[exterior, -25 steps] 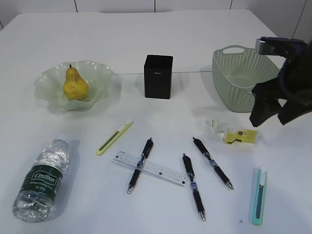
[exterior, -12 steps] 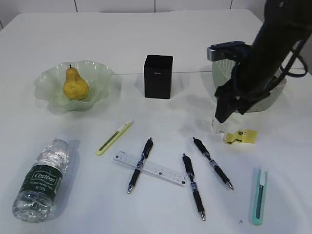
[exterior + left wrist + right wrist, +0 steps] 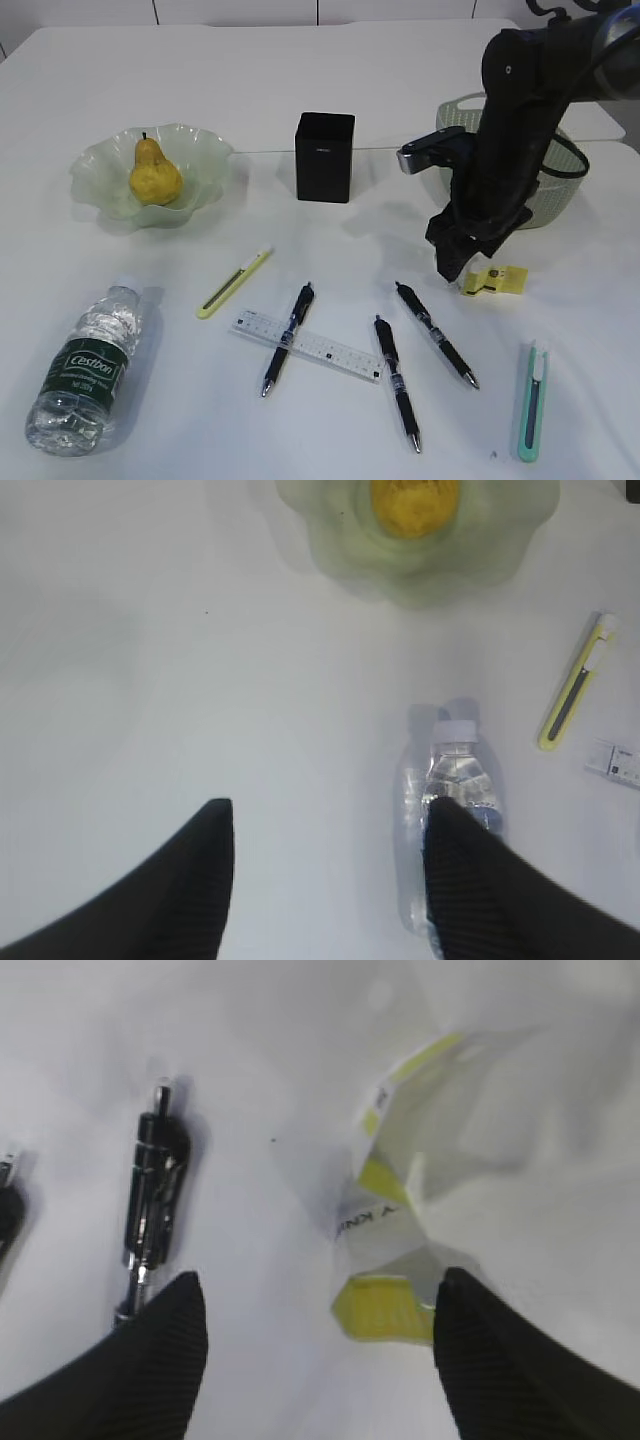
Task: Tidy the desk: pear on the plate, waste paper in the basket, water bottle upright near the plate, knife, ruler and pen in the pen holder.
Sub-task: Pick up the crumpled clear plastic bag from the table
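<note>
While the matte white table makes everything pop, textures are easy to read here: the plate is wavy-edged translucent green glass with the bumpy yellow pear already sitting in it, and the pen holder is a plain black boxy cube just right of it. Woven pale-green plastic basket sits at the far right. The clear ribbed water bottle lies on its side at front left, cap toward the plate. Slim yellow-green knife lies near a clear ruler that has one of the black pens crossing it; a teal knife is at front right. The crumpled waste paper, white with yellow patches, lies on the table in front of the basket. The right gripper points steeply down right over it, ribbed black fingers spread wide on either side, not clamped. The left gripper hangs high to the left of the bottle, also spread wide, holding nothing.
</note>
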`<state>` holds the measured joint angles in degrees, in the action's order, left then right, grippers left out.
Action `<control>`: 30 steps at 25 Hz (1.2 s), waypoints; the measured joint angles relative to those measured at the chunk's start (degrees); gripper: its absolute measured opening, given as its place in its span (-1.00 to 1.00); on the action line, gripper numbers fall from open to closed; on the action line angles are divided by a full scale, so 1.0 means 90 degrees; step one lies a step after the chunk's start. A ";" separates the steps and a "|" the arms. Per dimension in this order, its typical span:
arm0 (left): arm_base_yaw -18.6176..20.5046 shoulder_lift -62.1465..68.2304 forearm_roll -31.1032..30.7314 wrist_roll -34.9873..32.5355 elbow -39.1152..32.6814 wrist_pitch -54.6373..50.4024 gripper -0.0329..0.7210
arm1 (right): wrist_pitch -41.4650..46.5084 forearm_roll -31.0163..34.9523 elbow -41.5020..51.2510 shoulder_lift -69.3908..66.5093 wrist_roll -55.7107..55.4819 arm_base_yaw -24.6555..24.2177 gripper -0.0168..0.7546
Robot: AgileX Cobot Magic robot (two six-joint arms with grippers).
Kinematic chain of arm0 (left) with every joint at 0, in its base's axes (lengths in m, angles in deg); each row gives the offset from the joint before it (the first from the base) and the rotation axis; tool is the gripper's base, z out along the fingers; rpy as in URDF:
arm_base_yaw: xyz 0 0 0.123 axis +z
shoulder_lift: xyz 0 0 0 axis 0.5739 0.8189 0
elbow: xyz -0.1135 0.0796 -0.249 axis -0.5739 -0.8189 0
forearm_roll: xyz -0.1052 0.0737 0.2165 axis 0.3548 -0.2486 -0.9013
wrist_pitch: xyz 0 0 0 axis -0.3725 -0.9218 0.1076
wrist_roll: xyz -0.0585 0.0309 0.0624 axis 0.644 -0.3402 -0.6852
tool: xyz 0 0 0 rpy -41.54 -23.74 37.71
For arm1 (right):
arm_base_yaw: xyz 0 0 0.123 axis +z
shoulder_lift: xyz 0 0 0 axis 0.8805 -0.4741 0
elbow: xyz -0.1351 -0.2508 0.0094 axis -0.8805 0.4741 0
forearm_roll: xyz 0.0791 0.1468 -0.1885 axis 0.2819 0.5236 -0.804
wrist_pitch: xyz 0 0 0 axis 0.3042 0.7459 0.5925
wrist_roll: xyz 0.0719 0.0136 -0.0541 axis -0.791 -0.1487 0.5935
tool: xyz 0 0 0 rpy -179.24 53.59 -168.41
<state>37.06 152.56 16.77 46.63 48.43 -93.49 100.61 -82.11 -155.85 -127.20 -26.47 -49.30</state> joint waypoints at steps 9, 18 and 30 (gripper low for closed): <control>0.0000 0.0000 -0.0091 0.0000 0.0000 0.0000 0.20 | -0.0268 -0.0157 -0.0022 -0.0004 -0.0254 0.0000 0.47; 0.0000 0.0000 -0.0101 0.0000 0.0000 0.0000 0.19 | -0.0360 -0.0170 -0.0022 -0.0004 -0.0281 0.0000 0.47; 0.0000 0.0000 -0.0105 0.0000 0.0000 0.0000 0.19 | -0.0420 -0.0170 -0.0026 -0.0316 -0.0347 0.0000 0.47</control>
<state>37.06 152.56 15.82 46.63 48.43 -93.49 96.83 -83.64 -156.08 -130.05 -29.59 -49.30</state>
